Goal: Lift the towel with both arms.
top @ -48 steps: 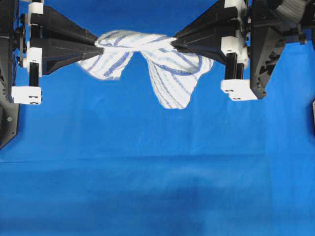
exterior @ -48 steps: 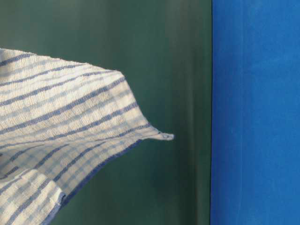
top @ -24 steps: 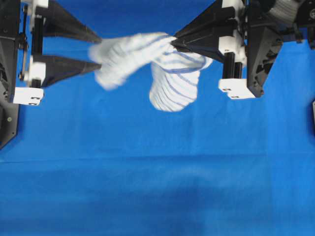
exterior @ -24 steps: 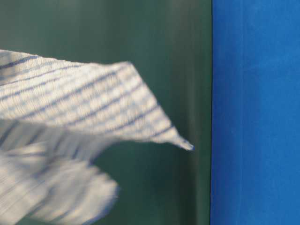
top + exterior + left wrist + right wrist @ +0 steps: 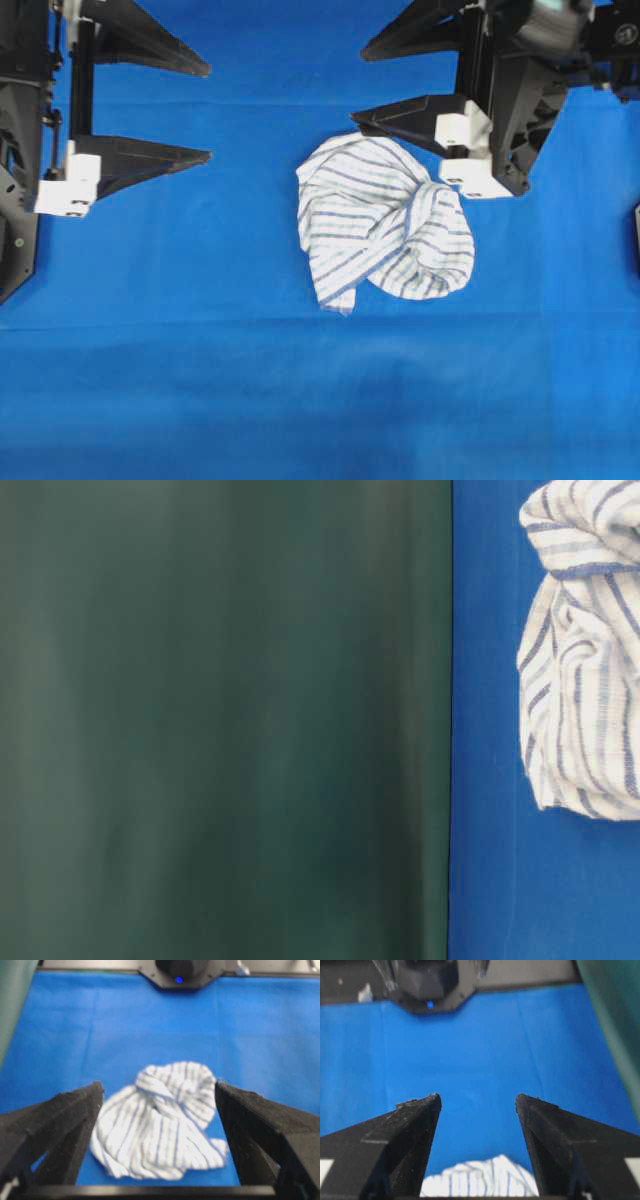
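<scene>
The striped towel (image 5: 385, 230) lay crumpled on the blue-covered surface (image 5: 200, 380), unheld. The left tool (image 5: 205, 112) and right tool (image 5: 358, 85) were spread wide, empty; the left stood well apart.

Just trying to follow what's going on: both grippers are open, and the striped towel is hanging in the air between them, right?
Not quite. Both the left gripper and the right gripper are open, but the towel is not hanging between them. It lies crumpled on the blue tablecloth, nearer the right gripper and held by neither, as the overhead view shows.
</scene>
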Robot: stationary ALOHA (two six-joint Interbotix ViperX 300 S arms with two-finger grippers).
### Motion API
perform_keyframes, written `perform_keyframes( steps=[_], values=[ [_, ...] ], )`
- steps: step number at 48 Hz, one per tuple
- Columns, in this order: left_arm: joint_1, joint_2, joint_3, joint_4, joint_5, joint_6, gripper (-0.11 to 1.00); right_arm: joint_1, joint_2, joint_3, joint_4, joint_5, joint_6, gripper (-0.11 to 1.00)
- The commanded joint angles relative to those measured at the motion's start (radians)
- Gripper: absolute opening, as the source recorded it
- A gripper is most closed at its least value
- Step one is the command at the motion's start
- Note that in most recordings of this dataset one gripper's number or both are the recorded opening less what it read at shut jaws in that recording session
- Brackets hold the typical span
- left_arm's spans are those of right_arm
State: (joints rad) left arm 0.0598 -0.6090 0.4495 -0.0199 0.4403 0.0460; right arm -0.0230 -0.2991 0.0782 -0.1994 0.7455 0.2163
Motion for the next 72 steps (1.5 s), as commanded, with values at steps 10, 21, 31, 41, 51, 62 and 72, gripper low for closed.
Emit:
perform_keyframes(
  steps=[10,21,31,41,51,62,72],
  values=[
    [-0.055,0.092,0.072,-0.002,-0.112,0.002,0.88,0.052,-0.008,0.124,0.000,-0.005,0.061,0.64],
    [-0.078,0.212,0.129,-0.003,-0.215,-0.002,0.88,0.115,-0.008,0.278,0.000,-0.064,0.144,0.64],
    [-0.114,0.316,0.158,-0.003,-0.305,-0.002,0.88,0.149,-0.008,0.436,0.000,-0.181,0.212,0.64],
    [-0.129,0.425,0.183,-0.006,-0.365,-0.003,0.88,0.161,0.000,0.572,0.000,-0.275,0.261,0.64],
    [-0.143,0.555,0.201,-0.005,-0.477,-0.005,0.88,0.166,0.051,0.706,0.000,-0.393,0.267,0.64],
    [-0.170,0.670,0.192,-0.006,-0.554,-0.003,0.88,0.183,0.132,0.787,0.003,-0.532,0.267,0.64],
    [-0.172,0.752,0.187,-0.005,-0.624,-0.003,0.88,0.181,0.215,0.798,0.003,-0.577,0.267,0.64]
  ],
)
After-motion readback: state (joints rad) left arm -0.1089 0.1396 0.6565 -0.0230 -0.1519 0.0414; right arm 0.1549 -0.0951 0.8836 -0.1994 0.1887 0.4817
